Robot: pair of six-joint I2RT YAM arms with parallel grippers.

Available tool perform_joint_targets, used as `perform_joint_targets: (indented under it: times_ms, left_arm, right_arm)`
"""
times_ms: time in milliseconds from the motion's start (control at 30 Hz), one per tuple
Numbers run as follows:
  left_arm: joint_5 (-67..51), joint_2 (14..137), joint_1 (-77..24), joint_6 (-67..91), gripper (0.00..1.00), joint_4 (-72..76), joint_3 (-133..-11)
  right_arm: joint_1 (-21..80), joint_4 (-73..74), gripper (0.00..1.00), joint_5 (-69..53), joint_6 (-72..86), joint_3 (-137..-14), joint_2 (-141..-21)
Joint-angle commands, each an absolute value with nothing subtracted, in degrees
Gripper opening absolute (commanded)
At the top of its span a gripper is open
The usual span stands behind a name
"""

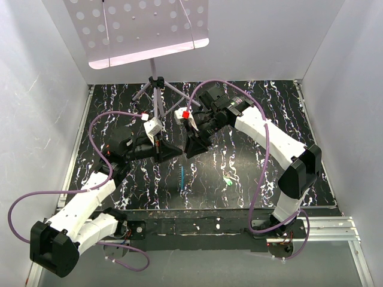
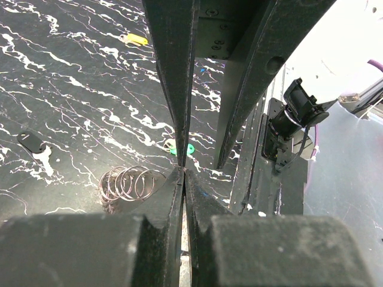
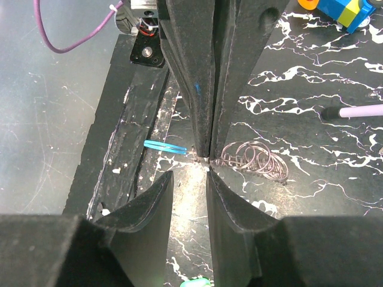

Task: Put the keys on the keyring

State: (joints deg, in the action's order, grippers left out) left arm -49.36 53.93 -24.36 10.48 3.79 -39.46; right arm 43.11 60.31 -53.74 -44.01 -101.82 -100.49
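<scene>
Nearest the bases, on the black marbled table, you have the green key lying loose, right of centre and clear of both grippers. Level with it at centre is a blue strip, running from the near side toward the gripper tips. In the right wrist view its far end sits right at the left gripper's tips. Can't tell if it's joined to the ring.

Next back, your two grippers meet tip to tip over mid-table.
- Left gripper: fully closed, fingers pressed flat together. Can't tell whether any wire is pinched at the very tip.
- Right gripper: part-way open, with a clear gap between the fingers and nothing in it. The left gripper's tips sit just off that gap.

Just below the left gripper's tips is the keyring, silvery wire loops spread out like a coil. Its top end is right at the left gripper's tips, and it's well apart from the green key.

Further out, a black-headed key lies flat on the table, apart from the keyring. Behind that is the purple tripod stand, and at the back the perforated tray on top of it.
</scene>
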Motion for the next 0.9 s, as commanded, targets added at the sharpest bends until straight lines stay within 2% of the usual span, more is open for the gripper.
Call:
perform_joint_targets:
  times_ms: [0, 867]
  left_arm:
    - [-51.2, 53.4, -24.3, 11.1, 0.00, 6.6, -39.0]
    - [-51.9, 53.5, -24.3, 12.6, 0.00, 8.1, -38.6]
  right_arm:
    - [43.2, 60.3, 0.37, -54.6, -45.0, -104.2, -100.2]
    - [43.2, 60.3, 0.37, -54.6, -45.0, -103.4, -100.4]
